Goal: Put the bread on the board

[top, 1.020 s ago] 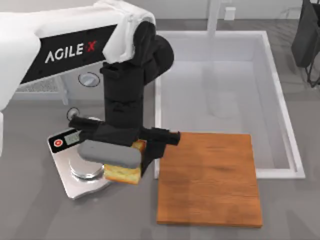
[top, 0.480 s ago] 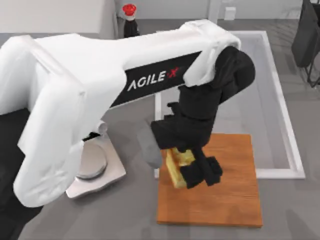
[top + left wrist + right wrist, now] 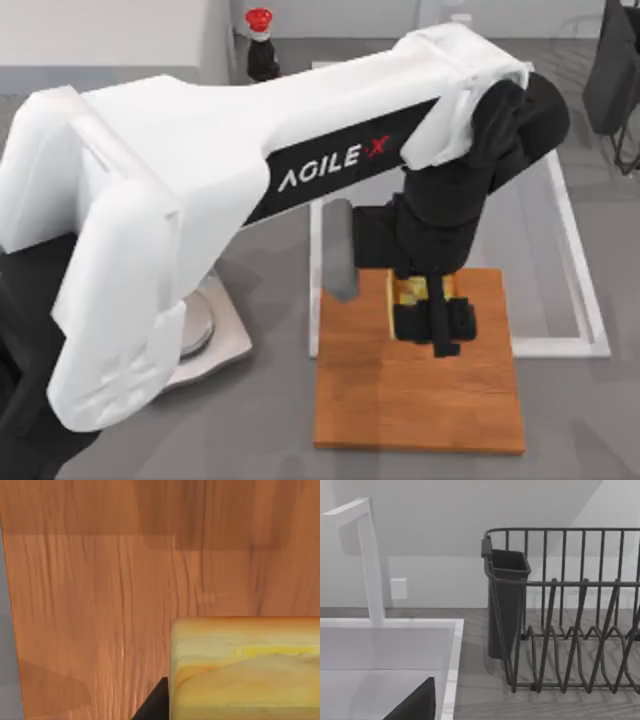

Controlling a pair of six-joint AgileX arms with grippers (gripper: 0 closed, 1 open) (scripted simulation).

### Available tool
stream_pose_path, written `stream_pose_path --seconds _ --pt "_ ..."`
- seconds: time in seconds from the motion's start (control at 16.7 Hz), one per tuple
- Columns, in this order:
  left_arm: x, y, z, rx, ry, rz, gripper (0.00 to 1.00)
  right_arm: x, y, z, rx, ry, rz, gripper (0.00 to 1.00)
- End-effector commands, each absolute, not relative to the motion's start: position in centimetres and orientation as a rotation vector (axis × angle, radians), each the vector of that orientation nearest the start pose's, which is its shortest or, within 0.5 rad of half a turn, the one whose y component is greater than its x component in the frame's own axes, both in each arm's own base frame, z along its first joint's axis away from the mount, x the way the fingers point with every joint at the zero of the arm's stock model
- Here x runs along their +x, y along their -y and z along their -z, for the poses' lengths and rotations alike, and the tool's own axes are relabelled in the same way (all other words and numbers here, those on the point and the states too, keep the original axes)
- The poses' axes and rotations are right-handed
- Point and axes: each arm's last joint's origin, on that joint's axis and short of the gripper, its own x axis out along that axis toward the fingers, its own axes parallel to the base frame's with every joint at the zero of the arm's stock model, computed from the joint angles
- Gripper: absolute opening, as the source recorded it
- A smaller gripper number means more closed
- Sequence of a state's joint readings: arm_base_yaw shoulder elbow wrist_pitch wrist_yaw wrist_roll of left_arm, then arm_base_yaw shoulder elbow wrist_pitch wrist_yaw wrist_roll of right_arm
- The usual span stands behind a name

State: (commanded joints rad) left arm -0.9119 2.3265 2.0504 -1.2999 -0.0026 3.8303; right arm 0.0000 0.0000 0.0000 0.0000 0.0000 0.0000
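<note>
Left hand (image 3: 428, 312) gripping bread (image 3: 409, 291) over board (image 3: 420, 395), arm lettered AGILE X

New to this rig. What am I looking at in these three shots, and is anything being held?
It is a rendered simulation of two AgileX arms at a table. The top view looks down from overhead. There the left arm reaches across, its left pincer shut on the bread over the wooden board. A silver kitchen scale sits to the left, a white sink basin behind the board. The left wrist view looks from that arm's wrist: bread close up over the board. The right wrist view faces a dark dish rack.
</note>
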Motion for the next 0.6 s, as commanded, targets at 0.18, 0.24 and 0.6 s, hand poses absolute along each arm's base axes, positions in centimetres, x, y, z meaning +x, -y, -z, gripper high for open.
stream_pose_path --seconds 0.18,0.24,0.6 --pt "28.7 35.7 -18.5 -1.193 -1.210 -1.203 0.00 10.6 0.1 -16.0 0.000 0.000 0.000 1.00" --pt "28.7 35.7 -18.5 -1.193 -1.211 -1.203 0.00 10.6 0.1 -16.0 0.000 0.000 0.000 1.00" --pt "28.5 36.0 -16.4 -1.185 -1.214 -1.197 0.00 10.6 0.1 -16.0 0.000 0.000 0.000 1.00"
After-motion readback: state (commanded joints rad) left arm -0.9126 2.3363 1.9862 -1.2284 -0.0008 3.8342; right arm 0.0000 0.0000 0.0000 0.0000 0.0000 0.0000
